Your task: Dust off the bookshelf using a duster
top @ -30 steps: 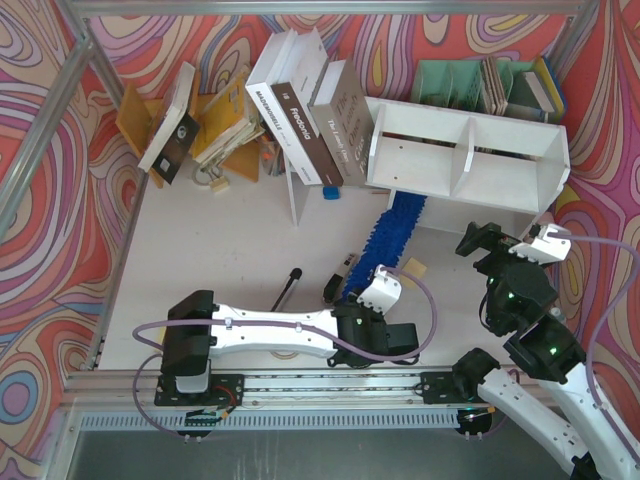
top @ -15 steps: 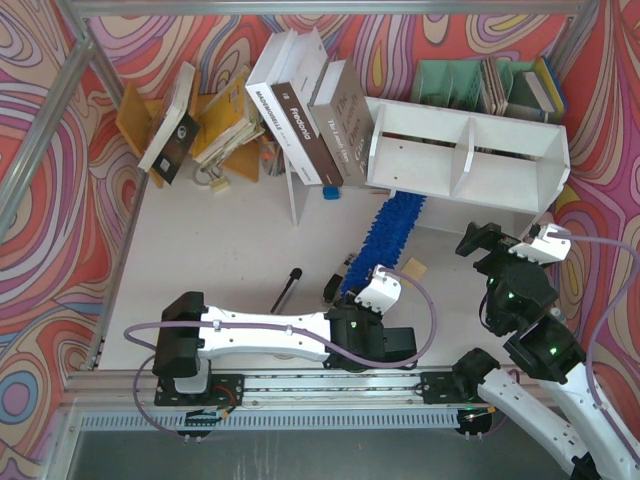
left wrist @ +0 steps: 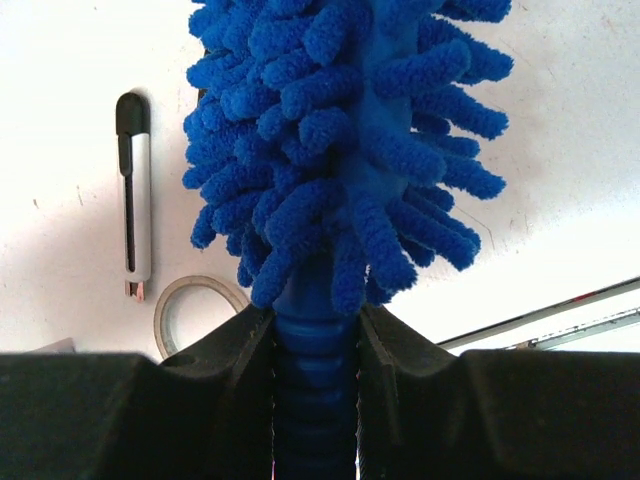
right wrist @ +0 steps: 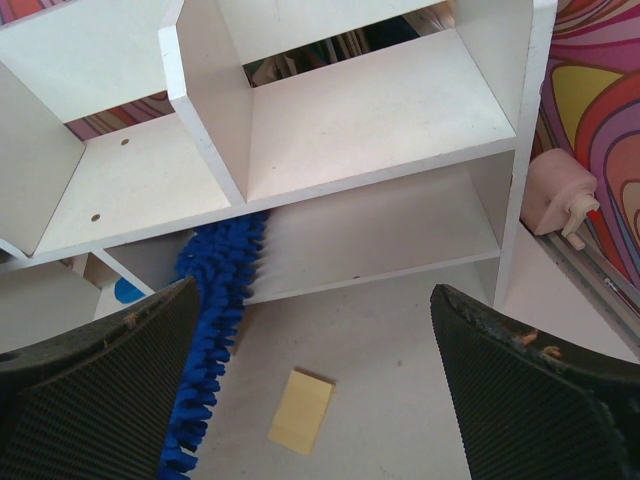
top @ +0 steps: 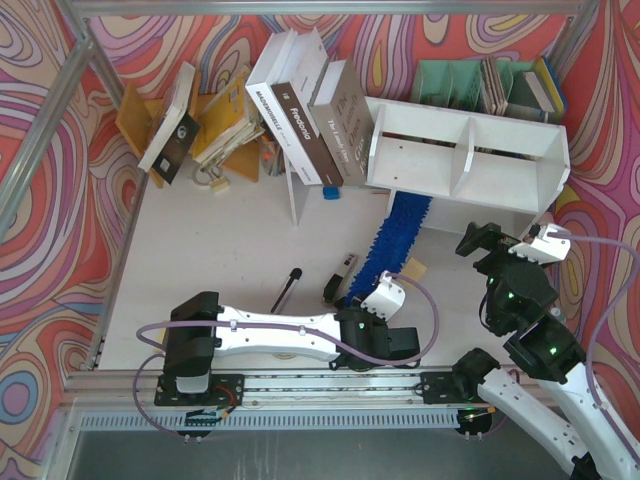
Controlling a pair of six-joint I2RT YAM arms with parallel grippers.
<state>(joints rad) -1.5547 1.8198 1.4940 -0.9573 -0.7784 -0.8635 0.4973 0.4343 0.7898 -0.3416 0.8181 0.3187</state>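
The left gripper (left wrist: 315, 335) is clamped on the slim ribbed blue plastic handle (left wrist: 314, 405) of the long, shaggy blue microfibre duster (top: 398, 228). The duster's far end reaches into the lower tier of the wide white board bookshelf (top: 500, 175), at its left side. The right gripper (right wrist: 315, 395) hangs near the shelf, jaws apart, empty. The duster looks light, its strands soft; the stiff handle is the place to hold.

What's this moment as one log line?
left gripper: shut on duster | duster tip: in bookshelf lower tier | right gripper: open, empty
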